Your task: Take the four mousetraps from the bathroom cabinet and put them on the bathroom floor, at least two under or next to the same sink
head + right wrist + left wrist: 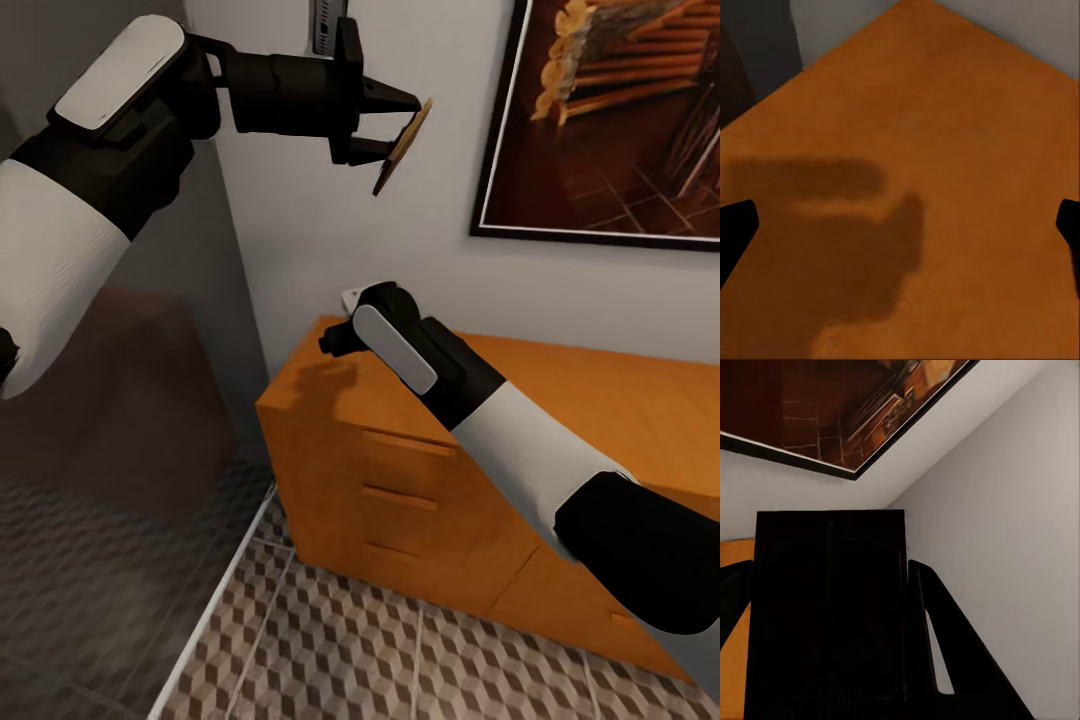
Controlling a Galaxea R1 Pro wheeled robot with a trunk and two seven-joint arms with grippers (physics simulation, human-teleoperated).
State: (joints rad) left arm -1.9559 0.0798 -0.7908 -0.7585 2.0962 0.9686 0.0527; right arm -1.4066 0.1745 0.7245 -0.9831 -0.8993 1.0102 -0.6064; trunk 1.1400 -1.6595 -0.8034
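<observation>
One flat dark-brown rectangular mousetrap [403,146] is held pinched between the left claw's [408,122] closed fingers, lifted clear above the orange-brown wooden cabinet [560,400]; lowering to the cube-patterned tiled bathroom floor [400,660] is judged next.

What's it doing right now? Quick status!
Left pincer shut on a mousetrap, raised by the wall. Right pincer open over the cabinet. Nothing in the way.
</observation>
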